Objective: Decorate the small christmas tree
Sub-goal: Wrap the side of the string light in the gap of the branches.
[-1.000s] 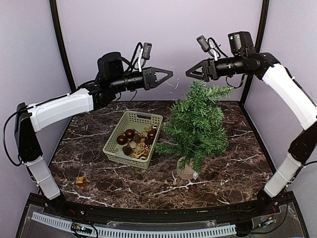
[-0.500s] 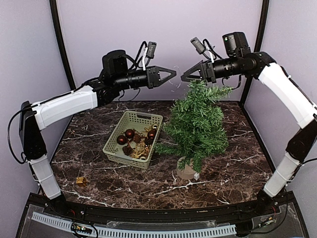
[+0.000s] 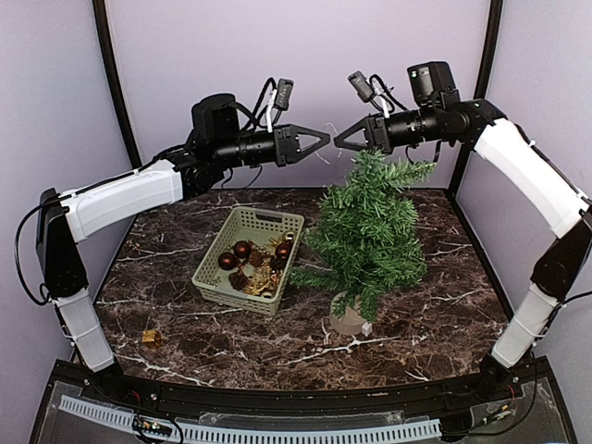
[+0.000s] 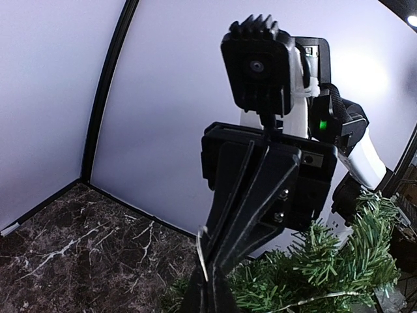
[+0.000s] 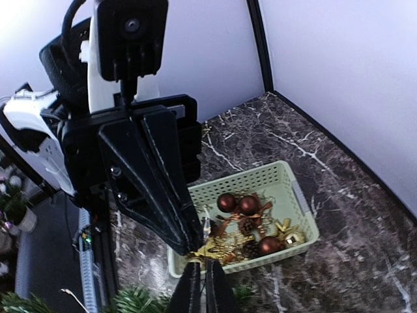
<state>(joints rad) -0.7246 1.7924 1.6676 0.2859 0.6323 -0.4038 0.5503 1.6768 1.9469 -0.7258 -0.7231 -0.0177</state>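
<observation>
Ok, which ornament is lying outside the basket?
The small gold ornament alone on the marble table, near-left; every other one sits inside the pale green basket.

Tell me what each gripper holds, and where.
A thin silvery wire: the left gripper pinches it at its tip, and the right gripper looks shut on the same wire; which stretch is unclear.

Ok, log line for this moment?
left gripper: shut on thin wire | right gripper: shut at same wire, grip unclear | both: over small christmas tree top | basket: ornaments inside
</observation>
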